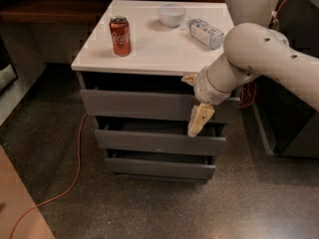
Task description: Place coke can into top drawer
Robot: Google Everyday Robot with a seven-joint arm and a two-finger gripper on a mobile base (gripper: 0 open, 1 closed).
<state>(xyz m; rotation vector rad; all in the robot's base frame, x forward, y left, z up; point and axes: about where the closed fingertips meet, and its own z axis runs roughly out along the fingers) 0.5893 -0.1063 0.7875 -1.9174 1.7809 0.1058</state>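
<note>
The red coke can point(120, 35) stands upright on the white cabinet top point(149, 49), near its left front part. The top drawer point(134, 103) is the widest grey front just under the top and stands slightly out. My gripper point(198, 121) hangs from the white arm point(259, 59) in front of the right part of the top drawer, its cream fingers pointing down toward the second drawer. It holds nothing that I can see. It is far right of and below the can.
A white bowl point(171, 15) and a clear plastic bottle point(206, 33) lying on its side are at the back of the cabinet top. Two narrower grey drawers point(159, 143) sit below. An orange cable point(75, 168) runs over the floor at the left.
</note>
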